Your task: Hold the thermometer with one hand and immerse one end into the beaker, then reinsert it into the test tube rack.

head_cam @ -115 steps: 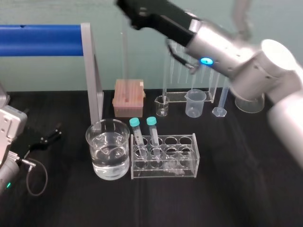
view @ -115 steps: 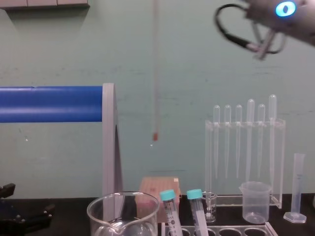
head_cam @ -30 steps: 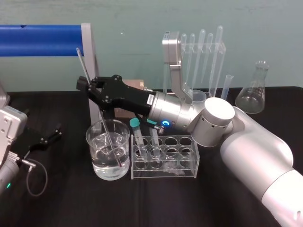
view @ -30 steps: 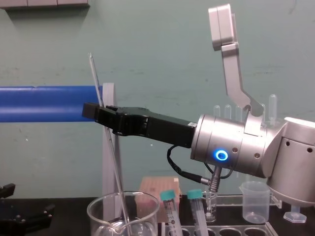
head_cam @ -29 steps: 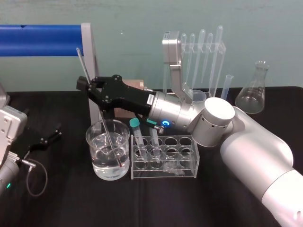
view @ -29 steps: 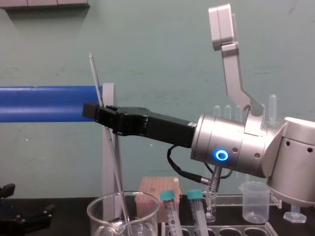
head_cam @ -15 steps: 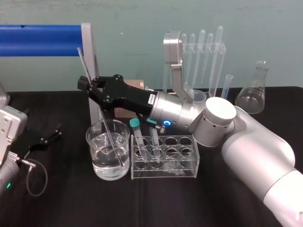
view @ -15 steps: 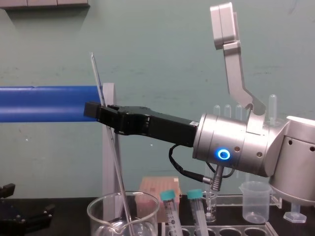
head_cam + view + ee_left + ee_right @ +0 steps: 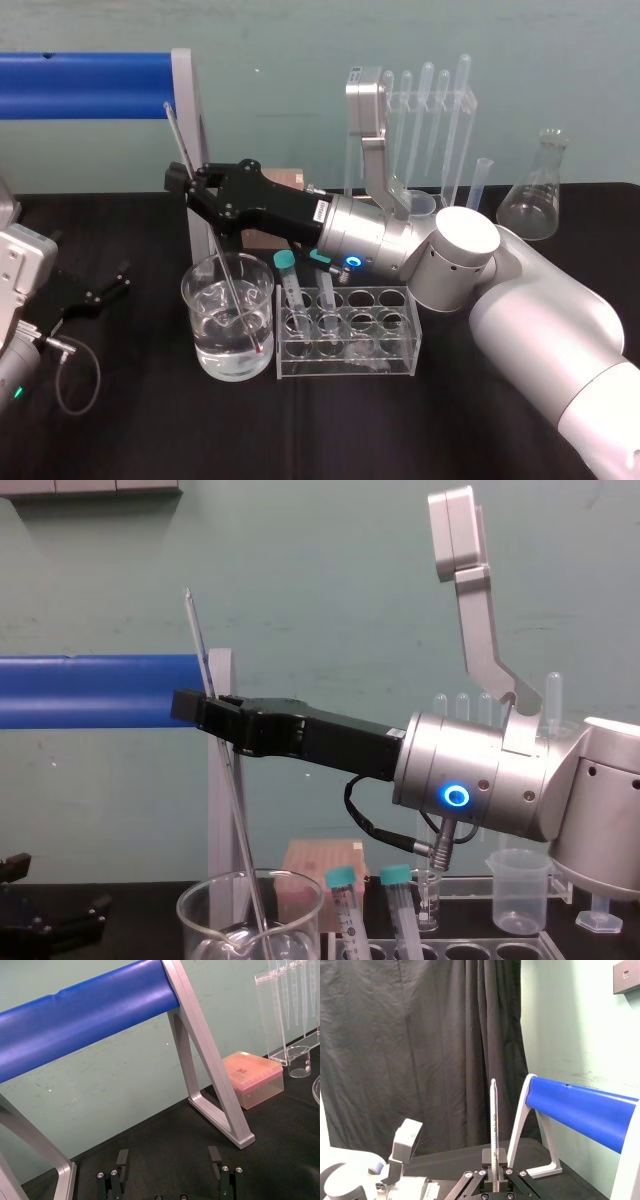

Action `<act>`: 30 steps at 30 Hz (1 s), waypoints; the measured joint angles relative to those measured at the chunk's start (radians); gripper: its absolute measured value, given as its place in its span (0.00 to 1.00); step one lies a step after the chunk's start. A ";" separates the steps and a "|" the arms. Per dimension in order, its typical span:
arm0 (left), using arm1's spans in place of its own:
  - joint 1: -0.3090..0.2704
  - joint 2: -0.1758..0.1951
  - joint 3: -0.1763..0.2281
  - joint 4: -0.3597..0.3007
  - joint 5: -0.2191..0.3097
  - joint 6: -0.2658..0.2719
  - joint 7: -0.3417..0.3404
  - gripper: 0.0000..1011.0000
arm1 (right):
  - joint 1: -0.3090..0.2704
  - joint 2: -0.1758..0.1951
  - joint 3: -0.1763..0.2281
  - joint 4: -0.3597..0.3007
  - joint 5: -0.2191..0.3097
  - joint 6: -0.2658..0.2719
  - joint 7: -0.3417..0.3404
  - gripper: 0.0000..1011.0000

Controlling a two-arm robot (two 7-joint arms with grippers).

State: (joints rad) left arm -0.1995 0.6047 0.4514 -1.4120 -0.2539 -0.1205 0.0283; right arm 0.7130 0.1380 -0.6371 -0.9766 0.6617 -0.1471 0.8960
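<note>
My right gripper (image 9: 186,184) reaches in from the right, above the beaker, and is shut on the thermometer (image 9: 175,130). The thermometer is a thin glass rod, tilted, with its top leaning left. Its red tip sits low in the water of the wide glass beaker (image 9: 190,290). In the chest view the thermometer (image 9: 196,630) runs through the right gripper (image 9: 203,708) down into the beaker (image 9: 200,905). The right wrist view shows the thermometer (image 9: 493,1120) upright between the closed jaws. The test tube rack (image 9: 410,300), with two teal-capped tubes, stands right of the beaker. My left gripper (image 9: 168,1160) rests open at the table's left.
A blue bar on a grey frame leg (image 9: 195,150) stands just behind the beaker. Behind the rack are a pink box (image 9: 272,205), a clear pipette stand (image 9: 420,110), a small plastic beaker (image 9: 412,205), a measuring cylinder (image 9: 478,185) and a flask (image 9: 528,205).
The right gripper has moved down with the thermometer. The red tip now shows low in the beaker's water. The left arm has not moved.
</note>
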 joint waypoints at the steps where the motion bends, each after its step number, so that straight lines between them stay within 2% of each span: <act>1: 0.000 0.000 0.000 0.000 0.000 0.000 0.000 1.00 | 0.000 0.000 0.000 0.000 0.000 0.000 0.000 0.05; 30: 0.000 0.000 0.000 0.000 0.000 0.000 0.000 1.00 | -0.005 0.006 -0.004 -0.013 0.000 0.004 -0.006 0.05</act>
State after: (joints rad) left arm -0.1995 0.6047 0.4514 -1.4120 -0.2539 -0.1205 0.0283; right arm 0.7084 0.1436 -0.6414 -0.9899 0.6620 -0.1426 0.8899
